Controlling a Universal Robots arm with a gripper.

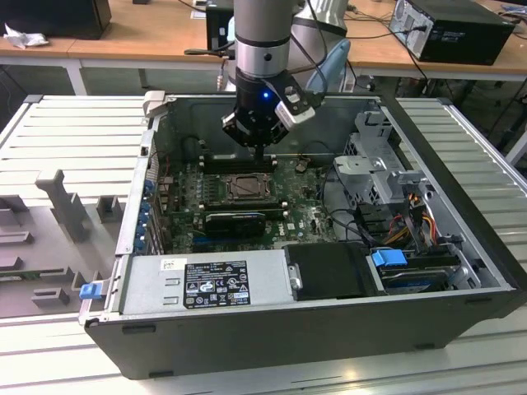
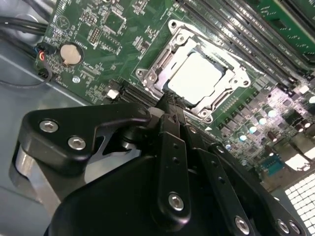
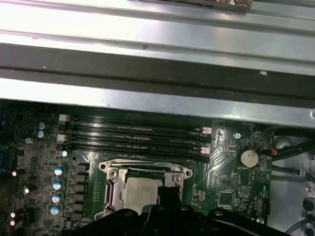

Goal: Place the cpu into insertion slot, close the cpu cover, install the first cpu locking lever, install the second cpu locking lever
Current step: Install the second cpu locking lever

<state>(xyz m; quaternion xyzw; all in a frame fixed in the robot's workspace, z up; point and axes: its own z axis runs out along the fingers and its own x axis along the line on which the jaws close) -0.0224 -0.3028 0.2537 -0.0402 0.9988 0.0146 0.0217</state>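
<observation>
One small flat square cpu (image 2: 199,76) with a pale silvery-grey metal top, seated in the square black insertion slot (image 2: 170,93) near the middle of the green motherboard (image 2: 98,44), just beside the long black memory slots (image 3: 138,135). Thin silvery-metal cpu cover (image 2: 162,61) lying down around the chip, framing it through its window; whether the locking levers are latched, not clear. Black tool (image 2: 170,101) poised at the socket's near edge, fingers drawn together with nothing visibly between them, tip hanging a little above the metal frame, not touching it. In the exterior view, tool (image 1: 262,152) hanging over the socket inside the open grey computer case (image 1: 461,247), resting on a ribbed worktop (image 1: 66,140).

Judged light, stiff and fragile: chip best taken by its edges, never pressed on the contacts; cover thin, springy, hinged, best pushed flat near its free edge. White label on the power supply (image 1: 214,284) carrying print, not read out.
</observation>
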